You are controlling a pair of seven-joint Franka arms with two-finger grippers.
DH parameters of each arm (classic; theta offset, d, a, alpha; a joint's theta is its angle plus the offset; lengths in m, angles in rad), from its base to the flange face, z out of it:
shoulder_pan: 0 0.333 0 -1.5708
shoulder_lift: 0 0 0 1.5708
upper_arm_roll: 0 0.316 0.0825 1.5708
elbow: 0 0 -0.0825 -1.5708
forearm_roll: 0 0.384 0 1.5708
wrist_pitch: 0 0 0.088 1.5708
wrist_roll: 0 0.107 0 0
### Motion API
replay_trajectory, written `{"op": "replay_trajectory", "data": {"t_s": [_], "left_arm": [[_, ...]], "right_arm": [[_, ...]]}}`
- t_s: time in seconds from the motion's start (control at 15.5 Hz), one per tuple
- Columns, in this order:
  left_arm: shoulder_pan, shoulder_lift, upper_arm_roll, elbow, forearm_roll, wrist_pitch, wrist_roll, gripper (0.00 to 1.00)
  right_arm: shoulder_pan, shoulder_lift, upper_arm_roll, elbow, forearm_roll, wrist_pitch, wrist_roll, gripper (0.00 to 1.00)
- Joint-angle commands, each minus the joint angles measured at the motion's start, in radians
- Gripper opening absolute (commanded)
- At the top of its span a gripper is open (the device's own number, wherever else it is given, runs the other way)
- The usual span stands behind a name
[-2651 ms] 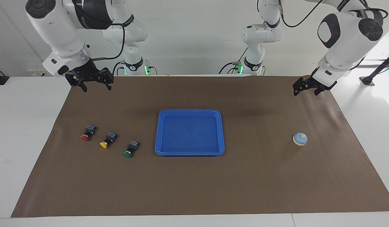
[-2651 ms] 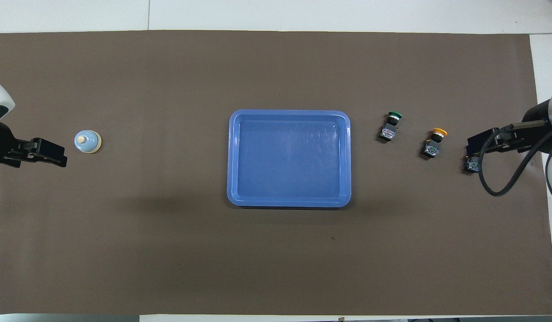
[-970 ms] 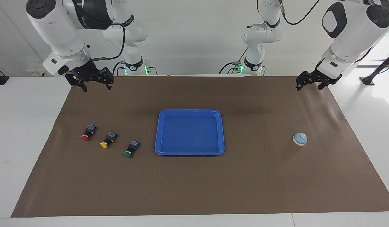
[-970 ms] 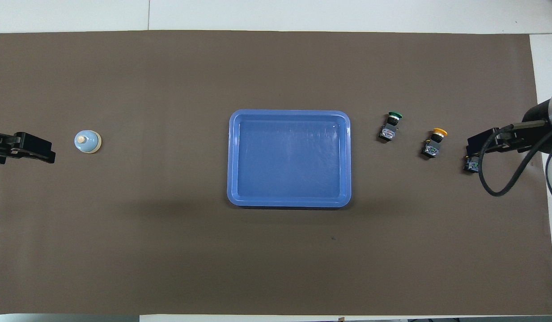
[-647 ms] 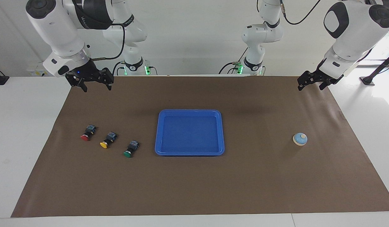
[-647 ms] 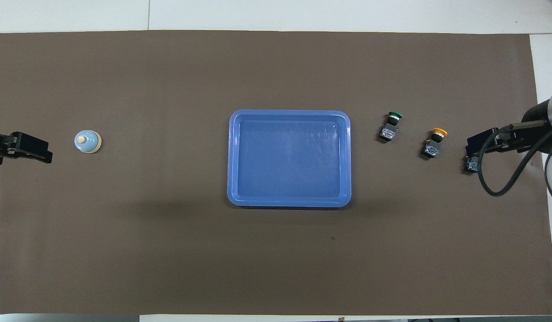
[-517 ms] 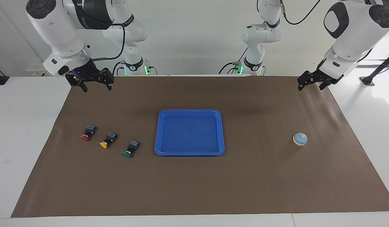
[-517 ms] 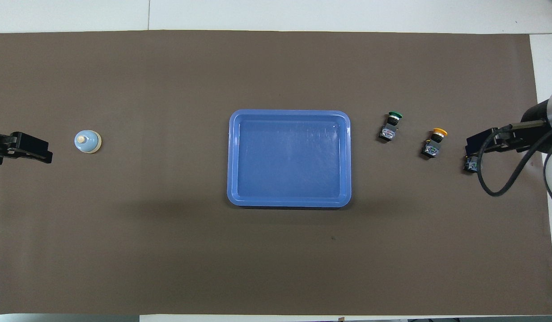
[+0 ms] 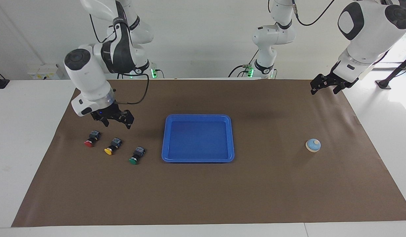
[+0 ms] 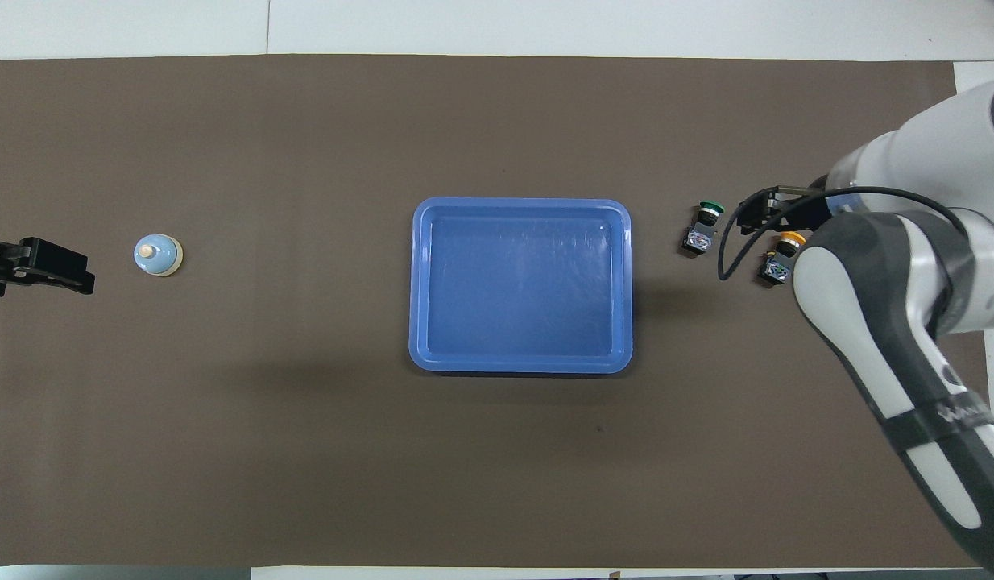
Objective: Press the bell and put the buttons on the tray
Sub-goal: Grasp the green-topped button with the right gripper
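Observation:
The blue tray [image 9: 198, 116] lies mid-table, also in the overhead view [image 10: 521, 204]. The red [image 9: 91, 138], yellow [image 9: 113, 145] and green [image 9: 136, 155] buttons lie in a row toward the right arm's end. In the overhead view the green [image 10: 704, 228] and yellow [image 10: 787, 246] buttons show; the right arm hides the red one. The bell [image 9: 313, 145] [image 10: 157, 254] stands toward the left arm's end. My right gripper [image 9: 117, 124] [image 10: 753, 216] is open and empty, well above the mat by the yellow and green buttons, touching none. My left gripper [image 9: 323, 91] [image 10: 70, 270] is open, raised, waiting.
A brown mat [image 9: 203, 197] covers the table, with bare white table [image 9: 25, 131] at both ends. The right arm's forearm [image 10: 884, 322] and its cable loop [image 10: 726, 258] hang over the buttons' end of the mat.
My right arm has swung down and out from the table's robot-side corner to well above the buttons. The left gripper has held still since rising earlier. Bell, buttons and tray have not moved.

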State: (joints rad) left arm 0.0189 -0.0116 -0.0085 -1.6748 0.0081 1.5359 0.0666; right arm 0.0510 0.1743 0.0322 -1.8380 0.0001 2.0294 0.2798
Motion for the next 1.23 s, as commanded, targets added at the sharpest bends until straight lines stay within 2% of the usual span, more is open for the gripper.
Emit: {"op": "replay_trajectory", "data": {"t_s": [0.0, 0.13, 0.32, 0.78, 0.91, 0.97, 1.03, 1.1, 1.16], "left_arm": [[0.0, -0.01, 0.002, 0.003, -0.008, -0.016, -0.01, 1.0], [0.0, -0.01, 0.002, 0.003, -0.008, -0.016, -0.01, 1.0], [0.0, -0.01, 0.002, 0.003, -0.008, -0.016, -0.01, 1.0], [0.0, -0.01, 0.002, 0.003, -0.008, -0.016, -0.01, 1.0], [0.0, -0.01, 0.002, 0.003, -0.008, -0.016, -0.01, 1.0], [0.0, -0.01, 0.002, 0.003, -0.008, -0.016, -0.01, 1.0], [0.0, -0.01, 0.002, 0.003, -0.008, -0.016, -0.01, 1.0], [0.0, -0.01, 0.002, 0.003, -0.008, -0.016, -0.01, 1.0], [0.0, -0.01, 0.002, 0.003, -0.008, -0.016, -0.01, 1.0]], "right_arm": [[0.033, 0.08, 0.003, -0.004, 0.005, 0.099, 0.102, 1.0], [0.03, 0.143, 0.003, -0.001, 0.003, 0.178, 0.114, 1.0], [0.038, 0.206, 0.001, 0.019, 0.001, 0.225, 0.174, 1.0], [0.05, 0.272, 0.001, 0.02, -0.002, 0.308, 0.254, 1.0], [0.055, 0.281, 0.001, 0.014, -0.003, 0.316, 0.262, 0.95], [0.056, 0.28, 0.001, 0.009, -0.003, 0.316, 0.268, 0.82], [0.058, 0.28, 0.001, 0.008, -0.003, 0.316, 0.269, 0.62], [0.056, 0.28, 0.003, 0.006, -0.005, 0.307, 0.269, 0.29], [0.056, 0.278, 0.003, 0.006, -0.005, 0.296, 0.268, 0.0]]}}
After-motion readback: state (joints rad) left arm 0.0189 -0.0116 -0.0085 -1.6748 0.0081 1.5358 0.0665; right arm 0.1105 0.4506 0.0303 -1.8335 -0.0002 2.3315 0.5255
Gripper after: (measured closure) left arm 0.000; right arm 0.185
